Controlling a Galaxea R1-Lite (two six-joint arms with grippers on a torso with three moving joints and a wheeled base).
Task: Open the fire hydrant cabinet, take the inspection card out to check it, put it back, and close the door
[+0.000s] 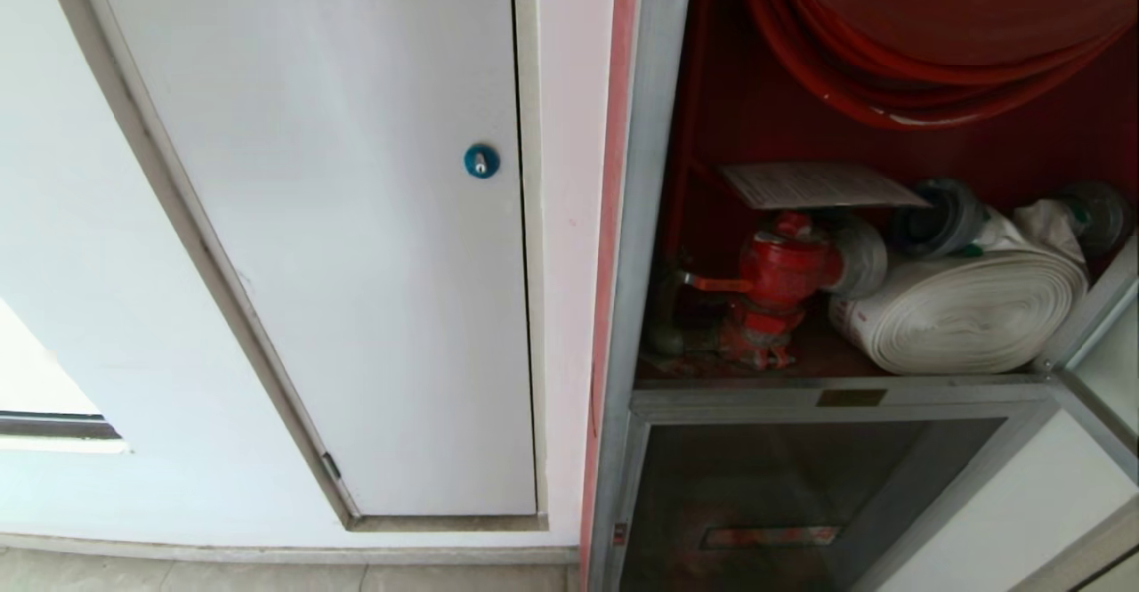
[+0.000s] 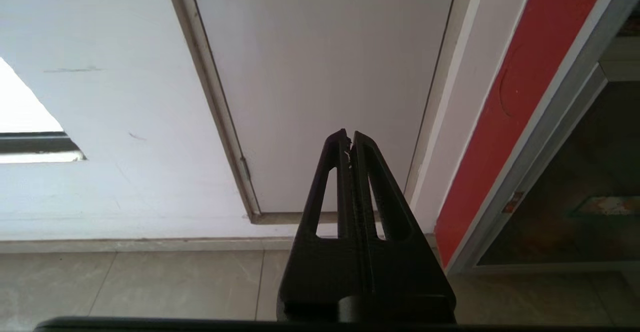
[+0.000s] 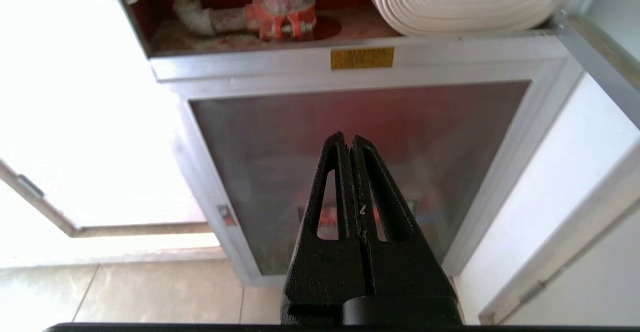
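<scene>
The fire hydrant cabinet (image 1: 654, 218) stands open, red inside. The inspection card (image 1: 819, 185), a white printed sheet, lies flat on top of the red valve (image 1: 779, 280). At the right edge only the silver frame of the door (image 1: 1090, 307) shows, swung outward. Neither gripper is in the head view. My left gripper (image 2: 350, 135) is shut and empty, low in front of the white wall door. Held low before the cabinet's lower glass panel (image 3: 360, 122), my right gripper (image 3: 348, 136) is shut and empty too.
A red hose reel (image 1: 934, 40) hangs above a rolled white hose (image 1: 961, 307) beside the valve. Left of the cabinet is a white door with a blue round lock (image 1: 480, 161). Tiled floor (image 2: 150, 287) runs along the wall.
</scene>
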